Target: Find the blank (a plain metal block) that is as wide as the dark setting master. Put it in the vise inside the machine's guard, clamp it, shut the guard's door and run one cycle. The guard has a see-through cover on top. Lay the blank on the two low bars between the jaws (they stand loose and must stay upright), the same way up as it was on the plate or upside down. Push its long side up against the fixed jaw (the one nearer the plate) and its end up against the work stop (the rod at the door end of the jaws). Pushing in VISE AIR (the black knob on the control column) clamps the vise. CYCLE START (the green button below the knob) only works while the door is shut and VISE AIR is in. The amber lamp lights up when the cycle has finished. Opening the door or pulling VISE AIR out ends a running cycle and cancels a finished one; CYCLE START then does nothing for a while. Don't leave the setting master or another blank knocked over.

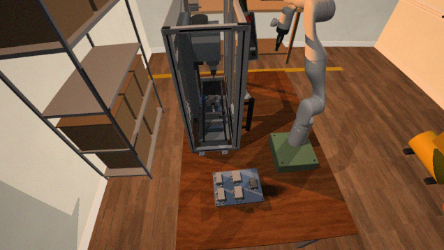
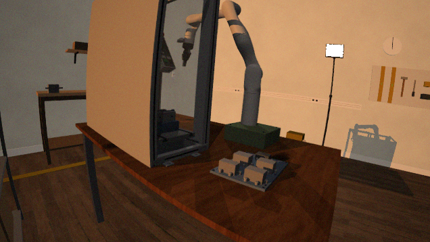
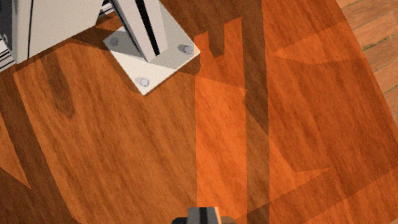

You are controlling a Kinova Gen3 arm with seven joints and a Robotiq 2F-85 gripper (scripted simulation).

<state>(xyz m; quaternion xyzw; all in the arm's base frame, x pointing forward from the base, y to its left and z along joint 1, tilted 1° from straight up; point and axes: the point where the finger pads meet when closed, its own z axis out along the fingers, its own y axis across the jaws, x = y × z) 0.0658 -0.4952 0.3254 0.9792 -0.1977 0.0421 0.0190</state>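
Note:
Several light blanks (image 1: pixel 238 193) (image 2: pixel 255 174) stand on the blue plate (image 1: pixel 228 200) (image 2: pixel 236 178), with the dark setting master (image 1: pixel 253 183) (image 2: pixel 262 155) at its right side in the top view. The vise (image 1: pixel 213 105) is small and dark inside the guard (image 1: pixel 243 87) (image 2: pixel 207 67); its bars, jaws and any blank in it cannot be made out. My gripper (image 1: pixel 277 49) (image 2: pixel 184 64) (image 3: pixel 203 216) is shut and empty. It points down, high beyond the guard, to the right of the control column (image 1: pixel 253 45) (image 2: pixel 167 63). The knob's state, the lamp and the door's position cannot be told.
A light post on a bolted foot plate (image 3: pixel 145 70) stands on the table (image 3: pixel 125 140) ahead of the fingers in the wrist view. The arm's green base (image 1: pixel 293 158) (image 2: pixel 251 135) is right of the guard. Shelving (image 1: pixel 94 70) stands at the left.

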